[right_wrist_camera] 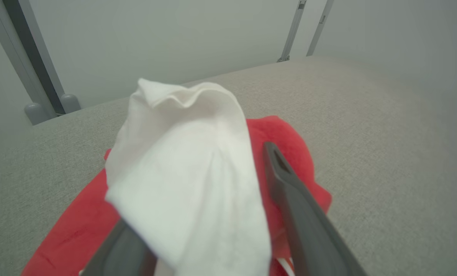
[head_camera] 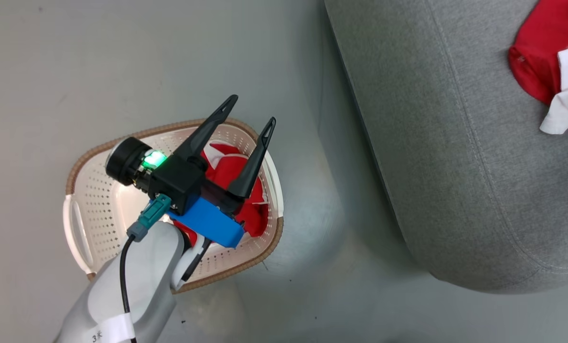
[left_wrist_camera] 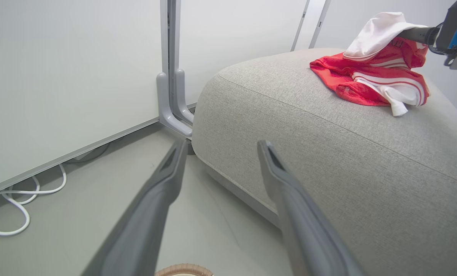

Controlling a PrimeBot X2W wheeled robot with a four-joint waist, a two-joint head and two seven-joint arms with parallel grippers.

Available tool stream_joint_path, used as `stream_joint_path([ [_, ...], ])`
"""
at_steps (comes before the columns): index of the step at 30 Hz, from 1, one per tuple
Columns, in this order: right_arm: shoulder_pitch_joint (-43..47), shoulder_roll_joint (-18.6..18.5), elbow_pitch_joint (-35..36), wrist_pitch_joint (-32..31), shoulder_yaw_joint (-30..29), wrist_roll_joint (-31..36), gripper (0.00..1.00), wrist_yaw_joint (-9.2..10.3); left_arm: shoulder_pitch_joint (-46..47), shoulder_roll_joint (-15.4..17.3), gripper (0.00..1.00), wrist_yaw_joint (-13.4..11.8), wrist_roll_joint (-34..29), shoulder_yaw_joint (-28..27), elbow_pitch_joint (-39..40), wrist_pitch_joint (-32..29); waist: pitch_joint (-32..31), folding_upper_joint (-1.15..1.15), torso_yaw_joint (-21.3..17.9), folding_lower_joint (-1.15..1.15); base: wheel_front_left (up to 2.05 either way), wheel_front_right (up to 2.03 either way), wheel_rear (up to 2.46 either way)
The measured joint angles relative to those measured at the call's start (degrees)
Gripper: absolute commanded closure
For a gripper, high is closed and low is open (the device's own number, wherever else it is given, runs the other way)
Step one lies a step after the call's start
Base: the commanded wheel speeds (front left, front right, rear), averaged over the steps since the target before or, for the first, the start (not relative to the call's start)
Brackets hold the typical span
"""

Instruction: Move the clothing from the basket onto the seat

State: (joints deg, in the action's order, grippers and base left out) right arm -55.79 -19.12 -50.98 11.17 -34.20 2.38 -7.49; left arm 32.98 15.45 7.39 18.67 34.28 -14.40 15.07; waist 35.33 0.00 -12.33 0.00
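Observation:
A red garment (head_camera: 226, 166) lies in the cream basket (head_camera: 169, 129) on the floor. My left gripper (head_camera: 253, 109) hangs above it, open and holding nothing; in the left wrist view it (left_wrist_camera: 222, 142) points at the corner of the grey seat (left_wrist_camera: 328, 153). On the seat (head_camera: 455, 143) rests a red and white striped garment (left_wrist_camera: 374, 76), at the head view's top right (head_camera: 541, 52). My right gripper (right_wrist_camera: 197, 184) stands open at it. A white fold (right_wrist_camera: 186, 161) drapes over its left finger, while the right finger (right_wrist_camera: 285, 184) is bare.
The basket stands on grey floor (head_camera: 360, 286) left of the seat's rounded corner. A grey metal post (left_wrist_camera: 171, 76) and white wall panels stand behind the seat. White cables (left_wrist_camera: 17, 207) lie along the wall's foot.

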Motion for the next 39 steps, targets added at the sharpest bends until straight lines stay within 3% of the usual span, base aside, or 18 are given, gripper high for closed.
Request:
stream_joint_path([
  [9, 5.6, 0.4, -0.5, 0.8, 4.1, 0.9, 0.0, 0.0, -4.9, -3.3, 0.0, 0.0, 1.7, -1.6, -2.3, 0.0, -7.6, 0.0, 0.9, 0.0, 0.0, 0.0, 0.0],
  [17, 15.5, 1.8, 3.8, 0.5, 10.1, 1.6, 0.0, 0.0, -13.2, -5.5, 0.0, 0.0, 2.7, -6.2, -3.9, 0.0, -17.6, 0.0, 2.6, -0.01, 0.0, 0.0, 0.0],
  [27, 30.6, 6.5, 19.1, -1.3, 14.9, 0.4, 0.0, 0.0, -22.2, -7.3, 0.0, 0.0, 2.4, -12.6, -4.2, 0.0, -28.1, 0.0, 5.2, -0.02, 0.0, 0.0, 0.0],
  [39, 44.8, 13.6, 36.9, -4.6, 20.1, -0.9, 0.0, 0.0, -27.2, -9.0, 0.0, 0.0, 1.8, -20.4, -3.7, 0.0, -33.1, 0.0, 9.6, -0.02, 0.0, 0.0, 0.0],
])
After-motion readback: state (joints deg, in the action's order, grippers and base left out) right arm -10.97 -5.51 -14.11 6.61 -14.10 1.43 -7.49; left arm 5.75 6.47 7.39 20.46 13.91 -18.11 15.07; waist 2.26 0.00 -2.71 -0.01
